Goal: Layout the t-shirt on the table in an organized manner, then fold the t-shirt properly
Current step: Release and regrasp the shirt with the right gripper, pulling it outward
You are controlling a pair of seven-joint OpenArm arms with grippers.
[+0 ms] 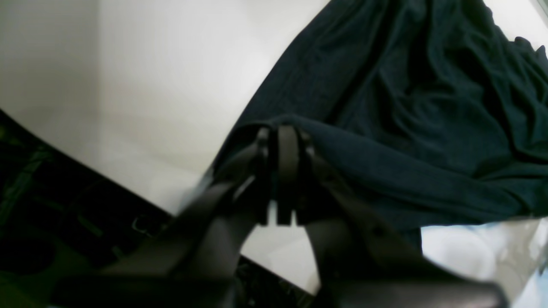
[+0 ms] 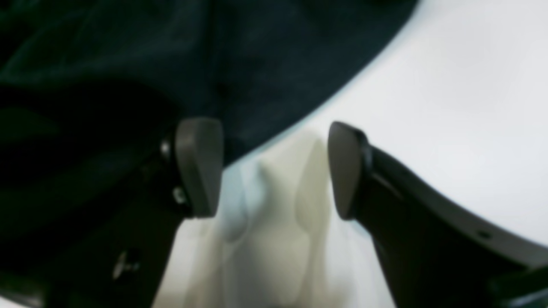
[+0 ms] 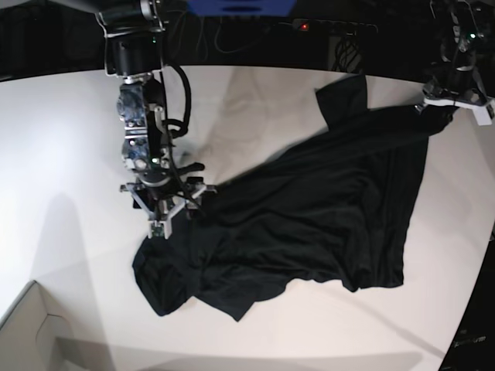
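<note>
Base: t-shirt (image 3: 309, 209) prob. under R gripper (image 3: 172, 202)

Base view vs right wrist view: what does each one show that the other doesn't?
Only base: the whole black fabric t-shirt spread crumpled, the left gripper shut on its far edge, and a pale cardboard box corner. Only right wrist: a close look at the right gripper open, with bare tabletop between its pads. Both: the shirt on the white smooth table.

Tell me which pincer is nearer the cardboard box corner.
Right. The right pincer hangs open at the t-shirt's edge above the box corner; the left pincer grips cloth at the far side.
</note>
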